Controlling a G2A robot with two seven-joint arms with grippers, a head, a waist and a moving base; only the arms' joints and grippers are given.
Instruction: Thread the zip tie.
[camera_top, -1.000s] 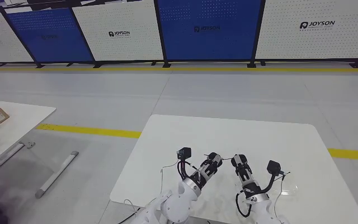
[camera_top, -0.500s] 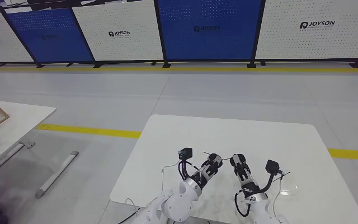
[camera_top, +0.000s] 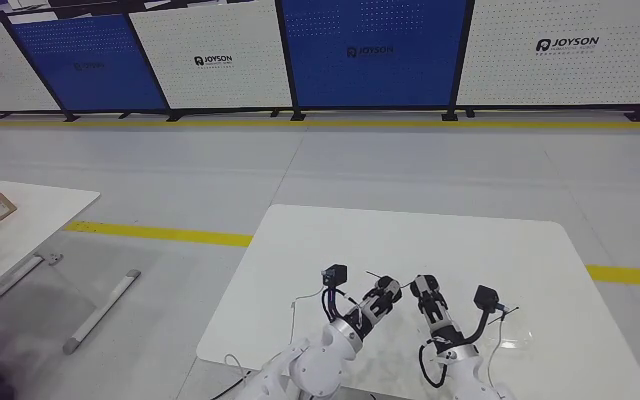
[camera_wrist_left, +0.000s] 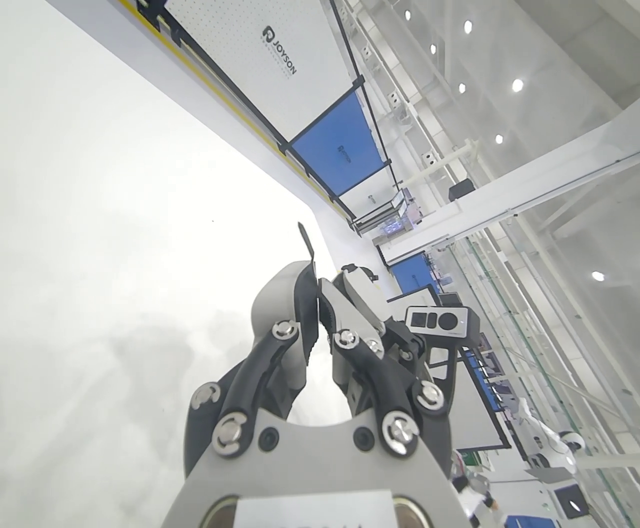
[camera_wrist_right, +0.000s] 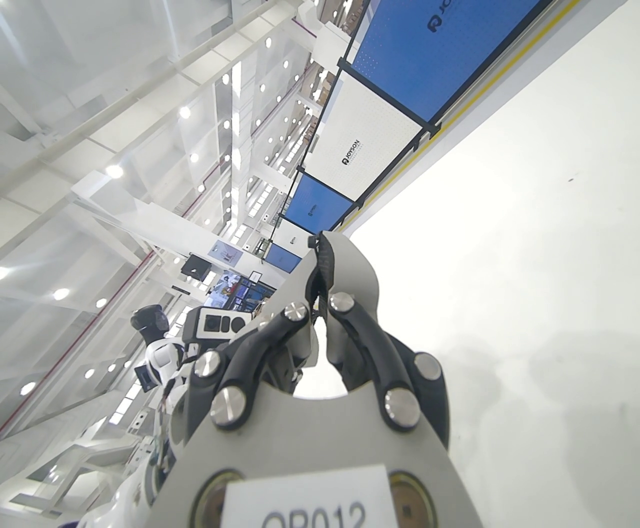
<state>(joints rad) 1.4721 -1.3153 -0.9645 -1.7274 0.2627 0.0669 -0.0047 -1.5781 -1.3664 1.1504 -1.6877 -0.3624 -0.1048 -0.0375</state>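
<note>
Zip tie (camera_wrist_left: 306, 242) black, pinched tight in left gripper (camera_wrist_left: 318, 286), tip poking out; right gripper (camera_wrist_right: 321, 255) clamped narrow on it too; both over white table (camera_top: 420, 235).

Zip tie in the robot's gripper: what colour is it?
Black. The zip tie shows best in the left wrist view, poking out of the shut left gripper.
</note>
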